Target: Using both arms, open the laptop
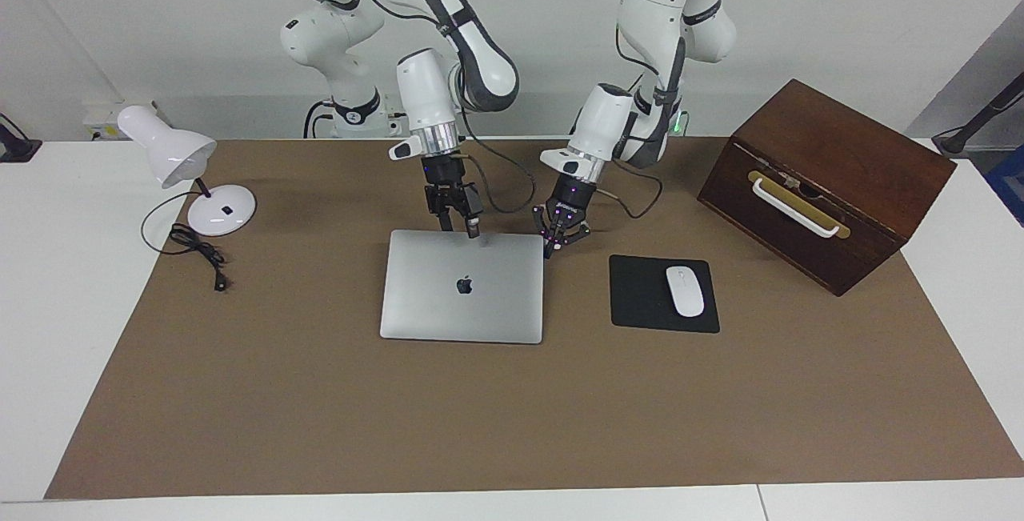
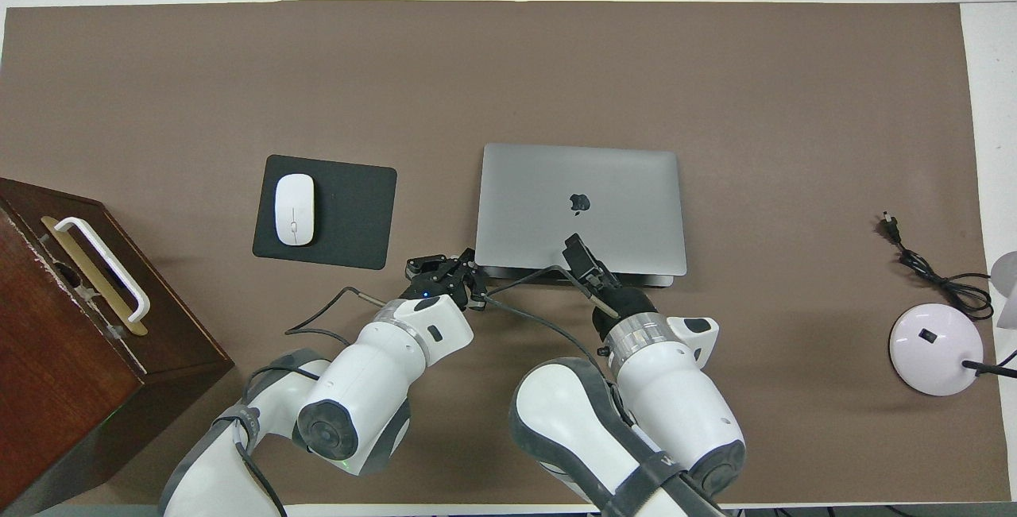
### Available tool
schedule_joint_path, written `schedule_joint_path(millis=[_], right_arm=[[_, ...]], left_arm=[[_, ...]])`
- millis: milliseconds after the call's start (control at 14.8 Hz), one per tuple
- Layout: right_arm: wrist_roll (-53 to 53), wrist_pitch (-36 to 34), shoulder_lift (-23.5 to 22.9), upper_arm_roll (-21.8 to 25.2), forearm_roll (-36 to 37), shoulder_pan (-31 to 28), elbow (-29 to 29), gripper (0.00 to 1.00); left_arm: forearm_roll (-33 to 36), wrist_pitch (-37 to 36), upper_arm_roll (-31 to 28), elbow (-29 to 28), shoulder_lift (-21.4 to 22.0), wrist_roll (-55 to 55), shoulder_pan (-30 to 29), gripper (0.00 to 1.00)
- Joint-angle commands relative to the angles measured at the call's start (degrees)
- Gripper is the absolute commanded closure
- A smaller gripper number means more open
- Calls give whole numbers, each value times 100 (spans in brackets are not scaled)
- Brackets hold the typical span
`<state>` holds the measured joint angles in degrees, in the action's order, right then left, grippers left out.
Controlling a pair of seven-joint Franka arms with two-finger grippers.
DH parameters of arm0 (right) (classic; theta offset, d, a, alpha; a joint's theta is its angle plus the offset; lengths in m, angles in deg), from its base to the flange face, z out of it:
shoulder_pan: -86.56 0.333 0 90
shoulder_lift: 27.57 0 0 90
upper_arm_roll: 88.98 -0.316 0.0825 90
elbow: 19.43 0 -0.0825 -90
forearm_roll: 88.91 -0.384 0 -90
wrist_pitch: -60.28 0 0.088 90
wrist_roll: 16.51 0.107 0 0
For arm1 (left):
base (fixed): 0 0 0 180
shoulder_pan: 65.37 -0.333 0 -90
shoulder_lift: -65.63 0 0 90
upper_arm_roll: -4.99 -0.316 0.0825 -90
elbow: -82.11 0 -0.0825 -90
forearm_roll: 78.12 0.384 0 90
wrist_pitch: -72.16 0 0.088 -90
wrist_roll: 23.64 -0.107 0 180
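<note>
Lying flat and slightly open on the brown mat of the table [image 1: 320,425], the laptop [image 1: 462,287] sits with its logo up, beside the black mouse pad [image 1: 644,297] that carries a white mouse [image 1: 685,290]. Right hand [image 1: 456,221] is at the laptop's edge nearest the robots, fingers spread. Left hand [image 1: 560,237] is at the corner of that same edge toward the mouse pad, fingers spread too; contact cannot be told for either. Wooden box [image 1: 824,177] stands at the left arm's end, desk lamp [image 1: 184,165] at the right arm's end.
</note>
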<state>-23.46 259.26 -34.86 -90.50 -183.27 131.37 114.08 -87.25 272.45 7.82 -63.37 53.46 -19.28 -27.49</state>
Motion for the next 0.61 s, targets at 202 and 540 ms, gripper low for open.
schedule_joint_path(millis=[202,540], right_arm=[[-254,-87,-53,3,-48,-51,-123,1],[-289,-87,-53,3,-48,-60,-123,1]], left_arm=[[60,1,8,-42,119,-181,-62,100],[69,1,8,-33,84,-462,-62,100]])
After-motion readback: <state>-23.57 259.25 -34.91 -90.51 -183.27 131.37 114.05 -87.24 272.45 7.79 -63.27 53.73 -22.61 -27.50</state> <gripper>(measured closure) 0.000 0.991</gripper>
